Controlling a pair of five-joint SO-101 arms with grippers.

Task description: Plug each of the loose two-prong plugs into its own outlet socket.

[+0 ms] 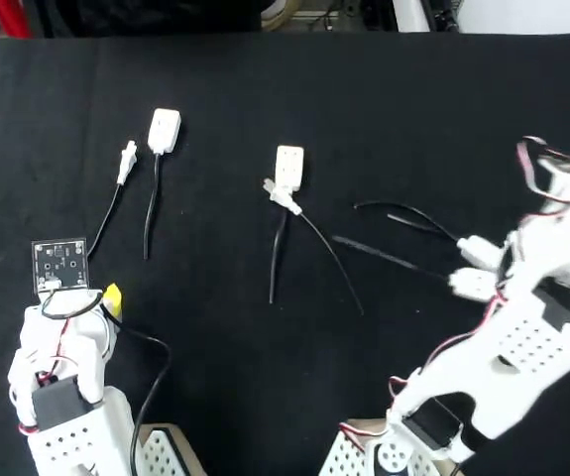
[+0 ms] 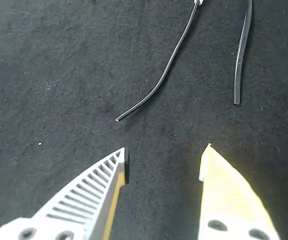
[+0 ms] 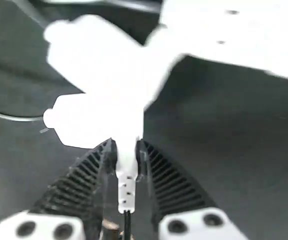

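The right gripper (image 3: 126,150) is pinched on the cord end of a white plug (image 3: 127,175), seen from its own wrist camera. Past the fingertips the plug blurs into a larger white body (image 3: 91,45), and whether any prongs sit in slots cannot be made out. The high camera shows that arm's wrist at the right side of the black table (image 1: 413,119). A white connector piece (image 1: 478,253) and a second white piece (image 1: 471,285) protrude there side by side, their near ends hidden under the arm.

The left gripper (image 2: 164,155) is partly open over bare cloth, one white finger (image 2: 91,192) and one yellow finger (image 2: 229,195). Ahead of it lie the cut ends of a thin cord (image 2: 159,82) and a thicker cord (image 2: 241,55), both running out of frame. In the high view a circuit board (image 1: 59,266) covers part of that gripper.

The high view alone takes in the rest. A loose plug (image 1: 126,162) lies just beside, but apart from, the far-left outlet socket (image 1: 164,130). At centre, another plug (image 1: 283,195) touches the near edge of a centre socket (image 1: 288,164); whether it is seated is unclear.
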